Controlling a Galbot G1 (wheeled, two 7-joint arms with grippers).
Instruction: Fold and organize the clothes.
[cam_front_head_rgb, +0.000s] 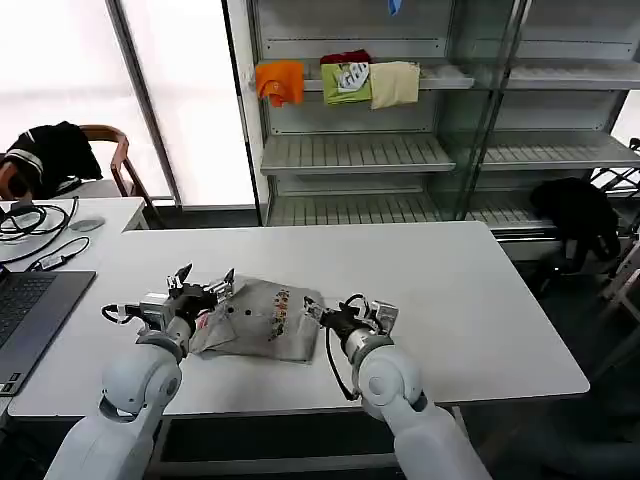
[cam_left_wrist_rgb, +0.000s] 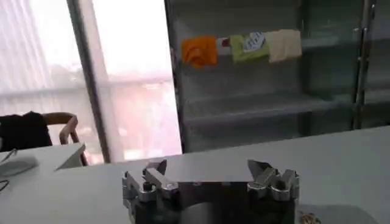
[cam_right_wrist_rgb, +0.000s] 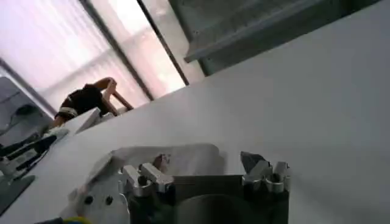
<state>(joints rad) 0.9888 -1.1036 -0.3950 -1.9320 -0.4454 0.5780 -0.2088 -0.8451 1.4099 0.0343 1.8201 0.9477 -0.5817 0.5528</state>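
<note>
White tabletop (cam_front_head_rgb: 450, 300) spans the middle of the head view, with shelving (cam_front_head_rgb: 350, 150) behind it at the top and a laptop (cam_front_head_rgb: 30, 310) at the left edge. On that table, low and left of centre in the frame, lies my shirt (cam_front_head_rgb: 262, 322), a light grey bundle with a small coloured print showing near its middle. My left gripper (cam_front_head_rgb: 205, 282) sits at the shirt's left end with its fingers spread and nothing between them; the left wrist view shows the same, two fingertips well apart with bare table beyond. My right gripper (cam_front_head_rgb: 318, 310) rests at the shirt's right edge, also spread and empty, and in the right wrist view the cloth lies just past its tips, whether touching I cannot tell. I judge the fold is under way: the shirt is already gathered into a compact, roughly rectangular packet but still rumpled, with a ragged left end. Its long axis runs left to right across the frame, tilted slightly so the right end sits lower; which end is the collar I cannot tell from this bundle. Next, I think, my right gripper must close on the right edge of the cloth, pinching the top layers only, so I can lift and lay one half over the other squarely.
</note>
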